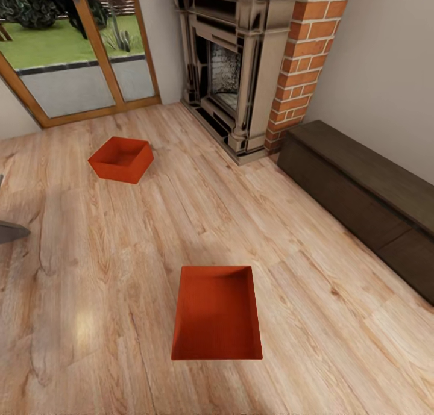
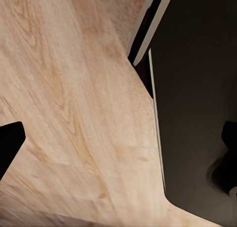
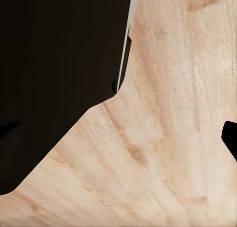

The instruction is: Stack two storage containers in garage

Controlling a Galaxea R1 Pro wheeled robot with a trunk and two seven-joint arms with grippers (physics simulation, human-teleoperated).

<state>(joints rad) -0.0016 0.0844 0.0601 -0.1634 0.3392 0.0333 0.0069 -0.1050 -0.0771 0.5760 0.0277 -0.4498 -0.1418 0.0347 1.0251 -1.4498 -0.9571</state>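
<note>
Two orange-red storage containers [image 1: 217, 315] are seen on the light wood plank floor [image 1: 90, 282] of the living room. The nearer one lies close in front; the farther container [image 1: 121, 158] is placed well apart, near the glass doors [image 1: 78, 47] (left of the brick fireplace [image 1: 241, 71]). The jaws of both grippers are spread apart, holding nothing.

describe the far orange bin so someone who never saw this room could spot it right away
Start at the glass doors beside the brick fireplace. On the light wood floor just in front of those doors sits an orange-red open-top storage container. Unlike its twin, which lies squarely nearer the camera, this one is turned at an angle and sits farther away.
</note>
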